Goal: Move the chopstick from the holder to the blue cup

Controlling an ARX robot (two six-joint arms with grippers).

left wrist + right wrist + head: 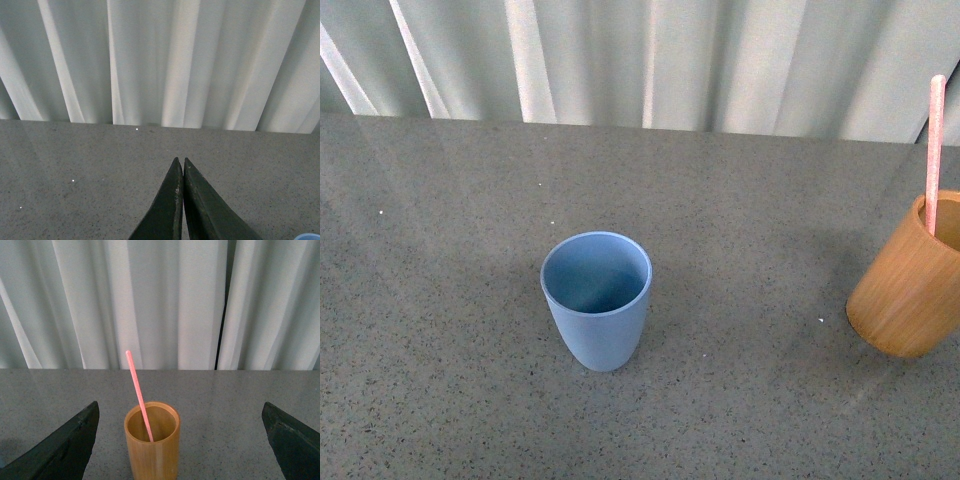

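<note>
Leaning in tan wooden cylindrical holder (152, 450), thin pink chopstick (138, 390) faces wide-open, empty right hand (180, 412); off-centre closing could topple the holder.

Pink chopstick (935, 150) leans in tan holder (905, 300) (blue cup (597, 320) upright, apart).

Desk: grey, finely speckled surface (440, 300), matte with a faint sheen, reaching back to a straight far edge.
Specks: a few tiny white specks (381, 212) scattered on the desk.
Curtain: pale grey-white cloth (670, 60) hanging in vertical folds behind the desk.
Gap: narrow dark slit (222, 305) between two curtain panels, in the right wrist view.
</note>
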